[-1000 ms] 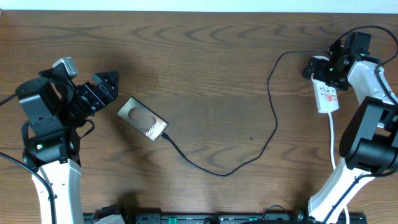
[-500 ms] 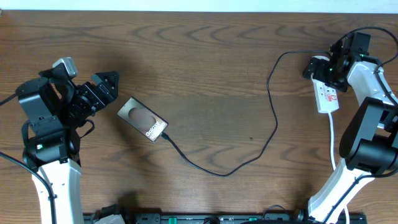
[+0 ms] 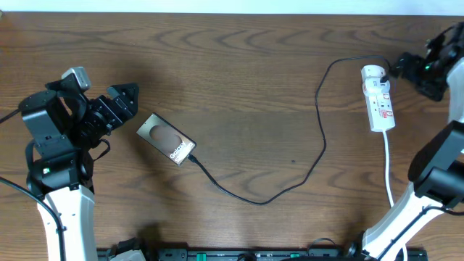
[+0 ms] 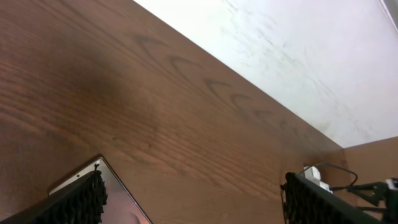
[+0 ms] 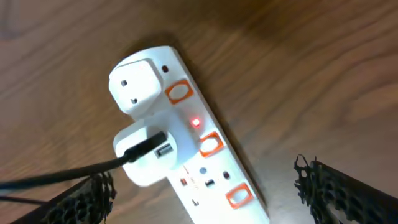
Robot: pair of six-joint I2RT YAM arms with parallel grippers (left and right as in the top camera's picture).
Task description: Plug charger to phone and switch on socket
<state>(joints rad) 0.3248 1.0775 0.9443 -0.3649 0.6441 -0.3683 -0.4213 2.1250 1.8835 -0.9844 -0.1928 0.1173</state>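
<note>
- left claw (image 3: 119, 106): jaws wide, holding nothing, hovering just left of the phone (image 3: 167, 139), not touching it
- phone lies flat on the counter (image 3: 239, 80), left of centre, angled, lettered end toward lower right
- charger (image 3: 322, 143): black cable runs from the phone's lettered end, loops across the counter and goes up to a white adapter (image 5: 146, 155) plugged into the socket (image 3: 380, 101)
- cable tip meets the phone's edge; can't tell if it is fully seated
- socket lies flat at the counter's right side, white cord (image 3: 386, 152) trailing toward the front
- red lamp (image 5: 196, 122) lit beside the adapter
- right claw (image 3: 409, 69): jaws wide, empty, just right of the socket's far end, clear of it
</note>
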